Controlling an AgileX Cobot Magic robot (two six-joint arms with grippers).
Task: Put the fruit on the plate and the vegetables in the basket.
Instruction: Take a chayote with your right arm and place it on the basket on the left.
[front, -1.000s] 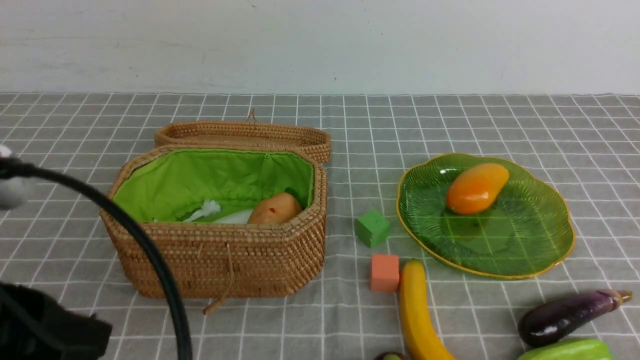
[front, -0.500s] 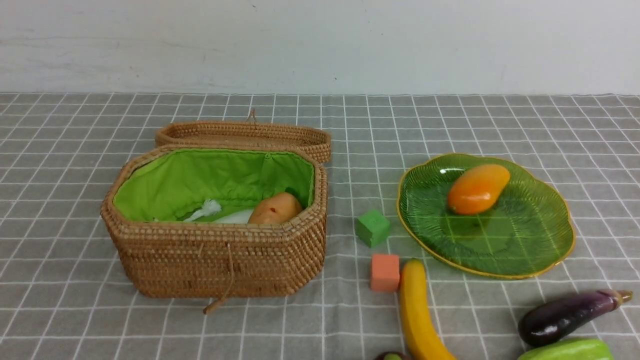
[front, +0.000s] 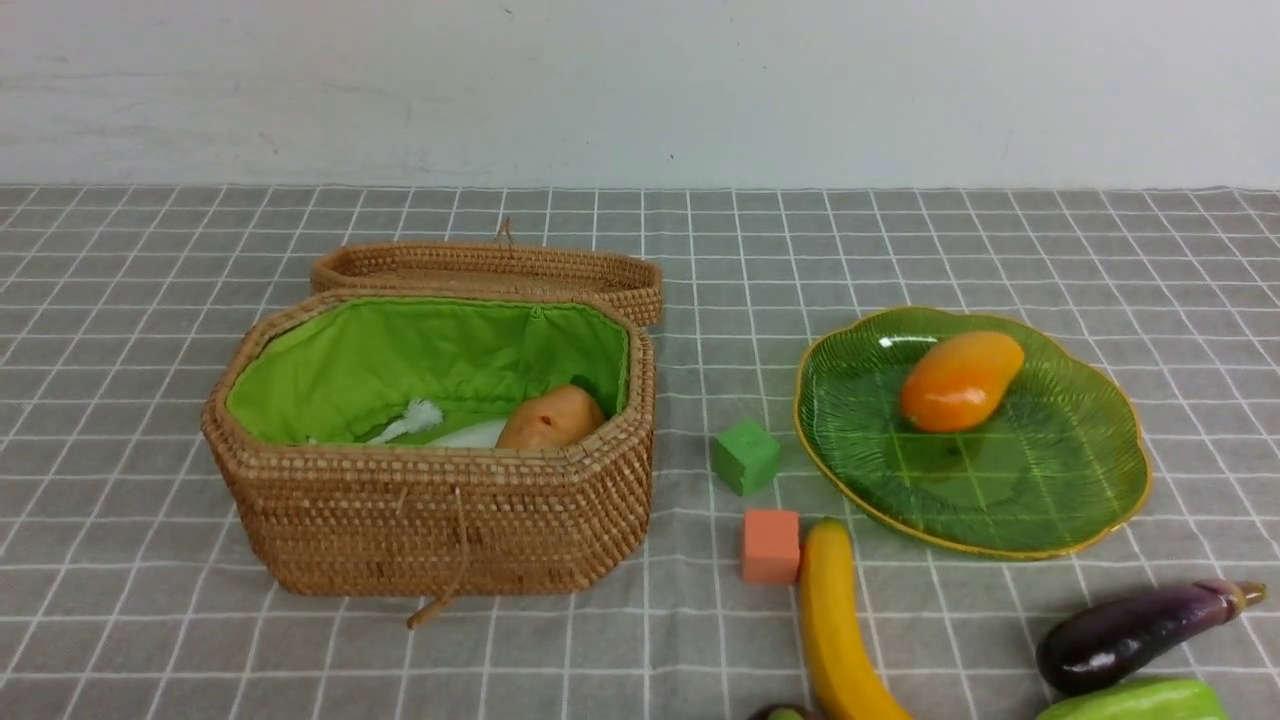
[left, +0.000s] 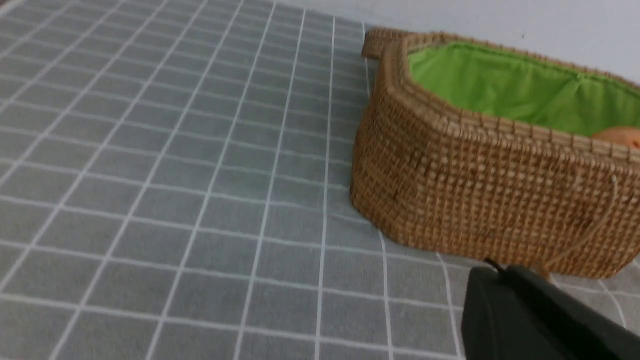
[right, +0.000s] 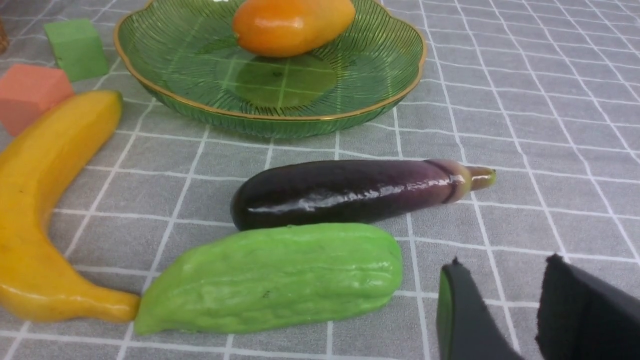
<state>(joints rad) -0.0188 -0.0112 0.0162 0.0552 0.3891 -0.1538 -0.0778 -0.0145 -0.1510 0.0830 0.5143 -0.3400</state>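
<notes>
Arm on left gone from your front view; left pincer (left: 500, 290) together, empty, beside basket (front: 430, 520); right pincer (right: 505, 265) apart near gourd (right: 275, 277), eggplant (right: 345, 192). Mango (front: 960, 380) on plate (front: 1000, 490), potato (front: 550, 418), radish (front: 470, 433) in basket: you take banana (front: 835, 620) next.

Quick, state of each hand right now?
Left hand: closed, nothing seen in it, beside the tan woven wicker basket.
Right hand: open, empty, near the light green bumpy gourd.
</notes>
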